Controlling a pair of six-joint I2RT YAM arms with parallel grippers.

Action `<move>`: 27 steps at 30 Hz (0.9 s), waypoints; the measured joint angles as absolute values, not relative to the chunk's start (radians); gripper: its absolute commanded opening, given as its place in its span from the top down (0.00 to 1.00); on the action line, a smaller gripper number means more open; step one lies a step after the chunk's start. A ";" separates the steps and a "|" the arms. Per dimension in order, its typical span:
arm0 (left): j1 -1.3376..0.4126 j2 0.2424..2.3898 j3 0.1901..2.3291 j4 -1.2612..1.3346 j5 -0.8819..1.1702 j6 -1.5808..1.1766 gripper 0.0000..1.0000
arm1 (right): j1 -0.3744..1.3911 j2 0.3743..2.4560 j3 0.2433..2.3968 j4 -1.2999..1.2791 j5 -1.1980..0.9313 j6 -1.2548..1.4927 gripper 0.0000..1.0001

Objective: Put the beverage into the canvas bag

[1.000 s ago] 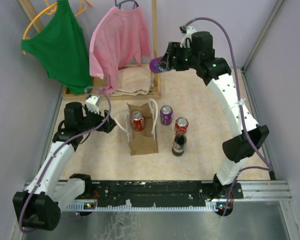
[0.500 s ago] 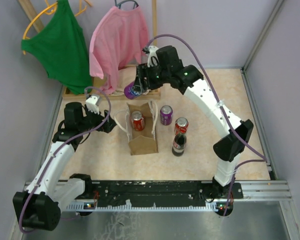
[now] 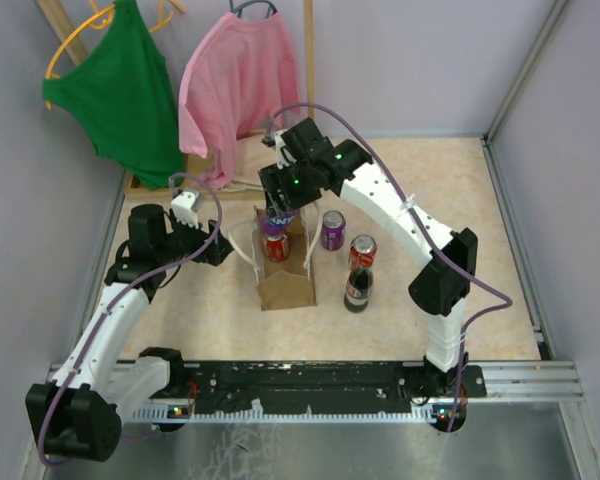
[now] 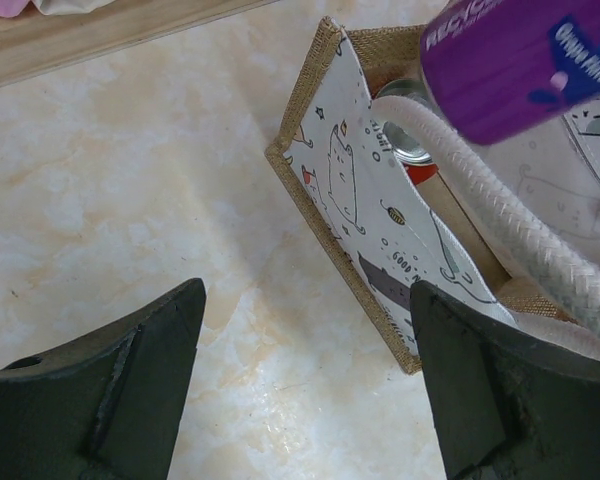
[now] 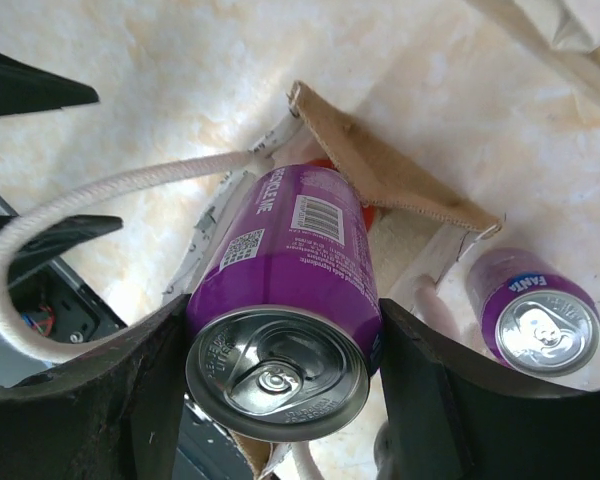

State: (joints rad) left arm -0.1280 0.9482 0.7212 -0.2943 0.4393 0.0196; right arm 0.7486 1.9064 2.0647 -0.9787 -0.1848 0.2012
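A purple can (image 5: 290,290) hangs just above the open tan canvas bag (image 3: 285,287).

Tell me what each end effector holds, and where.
The right end effector clamps the purple can by its sides, over the bag. The left end effector is open, gripping nothing.

The purple can (image 5: 285,290) over the canvas bag (image 4: 380,200) carries white lettering beginning "RECYC" in the left wrist view. Smaller white words beside it are cut off by the frame edge. The right wrist view shows a barcode and a QR code on the same can, digits too small to read. To its right, a second purple can (image 5: 536,300) on the tabletop (image 5: 500,130) reads "FANTA". The bag's white lining bears a tiny word, perhaps "GOOD". The red can (image 3: 362,248) and dark bottle (image 3: 357,288) are unreadable.
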 measured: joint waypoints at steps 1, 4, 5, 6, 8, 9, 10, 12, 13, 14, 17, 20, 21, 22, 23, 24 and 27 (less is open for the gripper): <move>-0.128 0.948 0.721 -0.294 0.440 0.019 0.12 | 0.753 1.916 2.065 -0.989 -0.181 0.197 1.00; -0.128 0.948 0.721 -0.294 0.439 0.019 0.12 | 0.768 1.955 2.092 -1.036 -0.167 0.182 1.00; -0.128 0.948 0.721 -0.294 0.439 0.019 0.12 | 0.772 1.966 2.104 -1.045 -0.162 0.178 1.00; -0.128 0.948 0.721 -0.294 0.439 0.019 0.12 | 0.778 1.979 2.118 -1.056 -0.157 0.174 1.00; -0.128 0.948 0.721 -0.294 0.439 0.019 0.12 | 0.786 1.993 2.133 -1.069 -0.148 0.162 1.00; -0.128 0.948 0.721 -0.294 0.439 0.019 0.12 | 0.789 1.997 2.137 -1.074 -0.144 0.158 1.00; -0.128 0.948 0.721 -0.294 0.439 0.019 0.12 | 0.791 1.998 2.142 -1.084 -0.140 0.154 1.00; -0.128 0.948 0.721 -0.294 0.439 0.019 0.12 | 0.792 1.999 2.144 -1.095 -0.133 0.148 1.00; -0.128 0.948 0.721 -0.294 0.440 0.019 0.12 | 0.792 1.999 2.144 -1.102 -0.128 0.147 1.00; -0.128 0.948 0.721 -0.294 0.440 0.019 0.12 | 0.793 1.999 2.145 -1.109 -0.123 0.143 1.00; -0.128 0.949 0.721 -0.294 0.440 0.019 0.12 | 0.794 1.999 2.147 -1.128 -0.105 0.138 1.00; -0.128 0.955 0.721 -0.292 0.446 0.018 0.12 | 0.794 1.999 2.147 -1.144 -0.088 0.133 1.00; -0.128 0.957 0.721 -0.292 0.447 0.017 0.12 | 0.794 1.999 2.147 -1.150 -0.083 0.133 1.00; -0.128 0.959 0.721 -0.292 0.447 0.017 0.12 | 0.794 1.999 2.147 -1.156 -0.075 0.132 1.00; -0.128 0.960 0.721 -0.292 0.448 0.017 0.12 | 0.794 1.999 2.147 -1.160 -0.070 0.131 1.00; -0.128 0.961 0.721 -0.292 0.448 0.016 0.12 | 0.794 1.999 2.147 -1.166 -0.064 0.131 1.00; -0.128 0.962 0.721 -0.292 0.450 0.015 0.12 | 0.794 1.999 2.147 -1.179 -0.048 0.131 1.00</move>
State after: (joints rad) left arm -0.1280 0.9615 0.7212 -0.2916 0.4496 0.0154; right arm 0.7937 1.9987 2.1468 -1.1793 -0.0483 0.1314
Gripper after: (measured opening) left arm 0.884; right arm 0.652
